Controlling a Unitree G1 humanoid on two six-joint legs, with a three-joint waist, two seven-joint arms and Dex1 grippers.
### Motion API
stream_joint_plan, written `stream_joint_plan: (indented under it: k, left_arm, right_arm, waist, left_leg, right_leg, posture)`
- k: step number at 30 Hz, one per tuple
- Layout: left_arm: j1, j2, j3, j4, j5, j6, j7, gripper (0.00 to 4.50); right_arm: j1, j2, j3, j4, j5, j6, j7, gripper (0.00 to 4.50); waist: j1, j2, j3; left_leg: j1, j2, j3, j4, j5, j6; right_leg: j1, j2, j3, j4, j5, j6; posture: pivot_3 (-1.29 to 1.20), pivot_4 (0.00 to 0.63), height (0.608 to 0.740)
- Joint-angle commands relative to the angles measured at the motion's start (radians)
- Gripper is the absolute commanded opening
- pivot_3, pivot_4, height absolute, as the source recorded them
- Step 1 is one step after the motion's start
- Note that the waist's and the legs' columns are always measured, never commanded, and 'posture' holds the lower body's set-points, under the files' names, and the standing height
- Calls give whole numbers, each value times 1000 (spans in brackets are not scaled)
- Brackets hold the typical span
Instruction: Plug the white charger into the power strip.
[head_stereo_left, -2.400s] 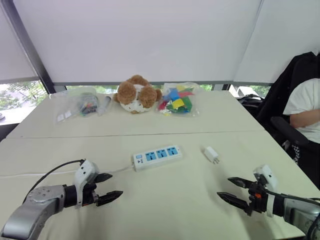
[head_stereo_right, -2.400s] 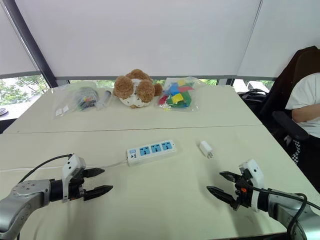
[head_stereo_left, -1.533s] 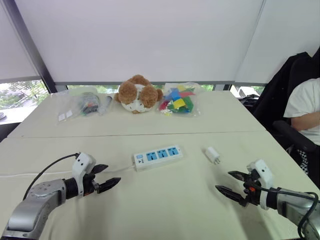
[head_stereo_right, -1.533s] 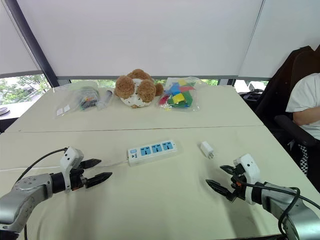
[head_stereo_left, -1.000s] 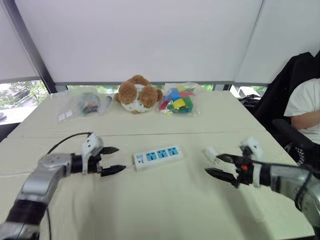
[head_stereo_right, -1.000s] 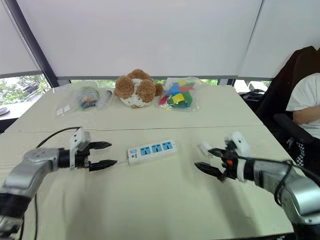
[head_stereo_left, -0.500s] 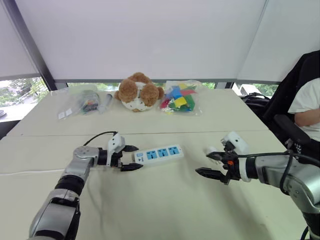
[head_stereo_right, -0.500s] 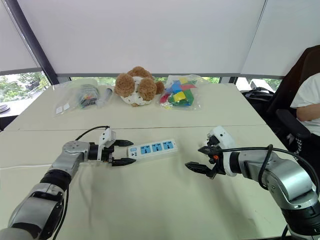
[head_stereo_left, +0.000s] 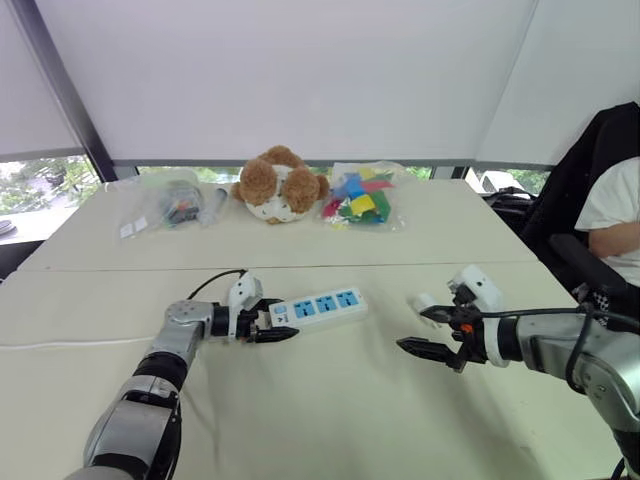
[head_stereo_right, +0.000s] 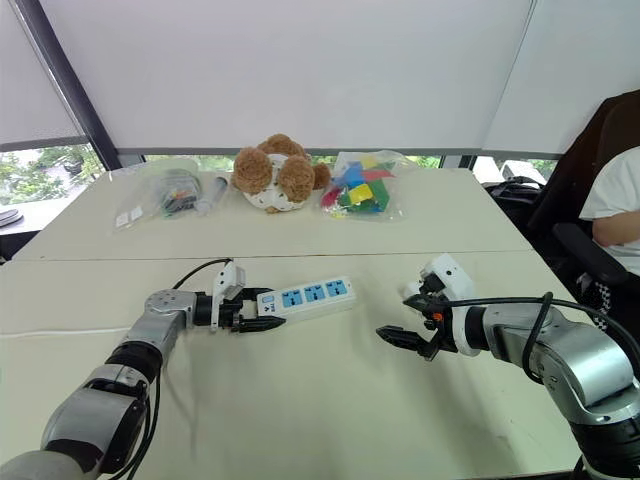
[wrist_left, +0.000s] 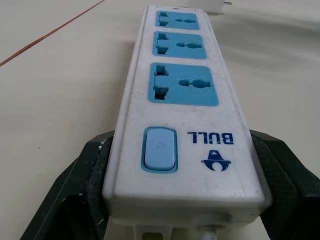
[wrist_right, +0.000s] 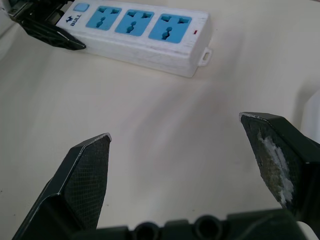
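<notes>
The left gripper is clamped on the switch end of the white power strip with three blue sockets. In the left wrist view its two black fingers sit against the strip's two long sides, with the pale blue switch button and the blue logo between them. The power strip lies flat on the cream table, sockets up, and runs from the left gripper toward the robot's right.

The right gripper hangs low over the table to the right of the strip, clear of it, with its fingers spread wide and nothing between them. The right wrist view shows bare tabletop between its fingertips and the strip lying beyond them. The small white charger lies on the table just beside the right gripper's farther finger, partly hidden by it. The two do not touch. The charger is near the strip's free end but apart from it.

Along the far side of the table, well away from both grippers, are three things:
- A clear plastic bag holds red, blue, green and yellow blocks.
- Just to its left lies a brown and white plush toy.
- Farther left, a second clear plastic bag holds small dark and coloured items too small to identify.

At the right edge a person's white sleeve shows against a black chair.
</notes>
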Motion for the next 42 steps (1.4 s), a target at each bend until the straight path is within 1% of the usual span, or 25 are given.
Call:
stream_joint_plan:
  k: [1, 3, 4, 6, 9, 12, 15, 17, 20, 24, 27, 31, 37, 39, 40, 42]
  left_arm:
    - [-13, 5, 0, -38, 17, -14, -20, 3078]
    - [17, 11, -34, -97, 34, -3, -58, 3078]
    - [35, 11, -44, -141, 29, 33, -77, 3078]
    - [71, 12, -59, -225, 16, 98, -101, 3078]
    - [115, 23, -87, -298, 50, 101, -87, 3078]
    - [122, 22, -85, -307, 58, 112, -52, 3078]
    - [122, 25, -80, -309, 62, 117, -33, 3078]
    - [125, 25, -75, -313, 60, 119, -21, 3078]
    - [134, 20, -71, -317, 58, 120, 3, 3078]
    - [162, 7, -63, -327, 56, 114, 41, 3078]
    - [179, -2, -60, -338, 55, 116, 60, 3078]
    - [199, -13, -54, -355, 51, 124, 84, 3078]
    - [219, -23, -50, -366, 53, 121, 119, 3078]
    - [221, -24, -47, -370, 53, 122, 127, 3078]
    - [222, -25, -46, -373, 54, 123, 131, 3078]
    - [225, -24, -44, -376, 54, 125, 135, 3078]
  right_arm:
    - [-44, -50, -31, 6, -33, -13, -10, 4500]
    - [-137, -96, -23, 121, -57, -27, 24, 4500]
    - [-183, -130, 3, 186, -93, -56, 45, 4500]
    - [-266, -186, 83, 315, -175, -91, 75, 4500]
    - [-411, -197, 210, 502, -242, -68, 149, 4500]
    - [-578, -162, 364, 684, -319, -47, 265, 4500]
    - [-753, -93, 489, 892, -395, -45, 380, 4500]
    - [-851, -43, 567, 1044, -462, -85, 454, 4500]
    - [-948, 25, 638, 1246, -551, -161, 538, 4500]
    - [-1028, 122, 684, 1479, -652, -236, 617, 4500]
    - [-1062, 176, 676, 1596, -700, -266, 643, 4500]
    - [-1086, 226, 662, 1687, -755, -303, 665, 4500]
    - [-1071, 279, 659, 1758, -839, -375, 645, 4500]
    - [-1058, 289, 652, 1773, -858, -392, 627, 3953]
    - [-1054, 292, 647, 1778, -866, -401, 621, 3590]
    - [-1051, 300, 628, 1786, -873, -408, 612, 2572]
  waist:
    - [2, 0, 0]
    - [3, 0, 0]
    - [4, 1, 0]
    - [11, 2, 0]
    - [18, 2, -1]
    - [18, 2, -1]
    - [17, 4, -1]
    - [19, 5, 0]
    - [25, 5, 0]
    - [22, 6, -1]
    - [22, 8, -1]
    - [23, 10, -2]
    - [24, 14, -4]
    - [25, 14, -4]
    - [25, 14, -4]
    - [24, 14, -4]
  left_leg:
    - [0, 0, 0, 0, 0, 0]
    - [0, 0, 0, 1, 0, 0]
    - [0, 0, 0, 1, 0, 0]
    - [0, 0, 1, 1, 0, 0]
    - [0, 1, 1, 1, 0, 0]
    - [0, 1, 1, 1, 0, 0]
    - [0, 0, 2, 2, 0, 0]
    - [0, 0, 3, 3, 0, 0]
    - [0, 0, 3, 3, 0, 0]
    - [0, 0, 3, 3, 0, 0]
    - [0, 0, 3, 4, 0, 0]
    - [0, 0, 3, 4, 1, -1]
    - [1, -1, 3, 4, 1, -2]
    - [1, -1, 3, 4, 1, -2]
    - [1, -1, 3, 4, 1, -3]
    - [1, -1, 3, 4, 2, -3]
  right_leg:
    - [0, 0, 0, 0, 0, 0]
    - [0, 0, 0, 1, 0, 0]
    - [0, 0, 1, 1, 0, 0]
    - [-1, 0, 1, 1, 0, 0]
    - [-2, 0, 0, 2, 0, 0]
    - [-2, 0, 1, 3, 0, 0]
    - [-2, 0, 1, 3, 0, 0]
    - [-2, 0, 1, 4, 0, 0]
    - [-2, 0, 1, 4, 0, 0]
    - [-2, -1, 1, 4, 0, 0]
    - [-2, -1, 1, 5, 0, 0]
    - [-2, -1, 1, 6, 0, 0]
    - [-1, -1, 1, 6, 0, 0]
    - [-1, -1, 1, 6, 0, 0]
    - [-1, -1, 1, 6, 0, 0]
    - [-1, -1, 1, 6, 0, 0]
  posture:
    - [0, 150, 739]
    - [0, 150, 739]
    - [0, 150, 739]
    - [0, 150, 739]
    - [0, 150, 739]
    - [0, 150, 739]
    - [0, 150, 739]
    - [0, 150, 739]
    - [0, 150, 739]
    - [0, 150, 739]
    - [0, 150, 739]
    - [0, 150, 739]
    - [0, 150, 739]
    - [0, 150, 739]
    - [0, 150, 739]
    - [0, 150, 739]
